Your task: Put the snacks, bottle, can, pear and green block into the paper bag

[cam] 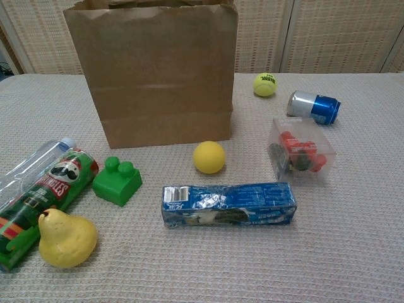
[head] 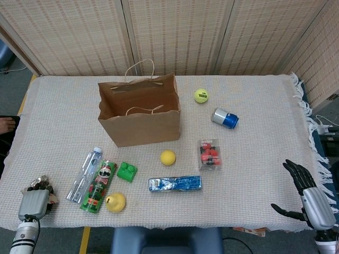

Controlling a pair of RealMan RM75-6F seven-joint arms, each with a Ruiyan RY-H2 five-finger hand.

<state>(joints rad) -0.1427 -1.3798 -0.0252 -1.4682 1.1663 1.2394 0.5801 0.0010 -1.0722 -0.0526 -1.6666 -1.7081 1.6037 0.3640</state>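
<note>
While the left hand (head: 34, 197) grips a crinkly snack packet (head: 43, 183) at the table's near-left corner, the paper bag (head: 139, 115) stands up and to its right.
Bottle (head: 85, 168) and chip can (head: 99, 179) lie lengthwise pointing toward the bag, between it and that hand. The right hand (head: 309, 191), fingers spread and empty, hangs well off to the bag's right.

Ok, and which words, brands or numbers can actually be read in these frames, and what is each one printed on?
"Pringles": on the green snack tube, chest view.
Black print on the tennis ball: too small to read.
Print and barcode on the blue biscuit pack: too blurred to read.
Blue can, bottle and paper bag: no legible text.
</note>
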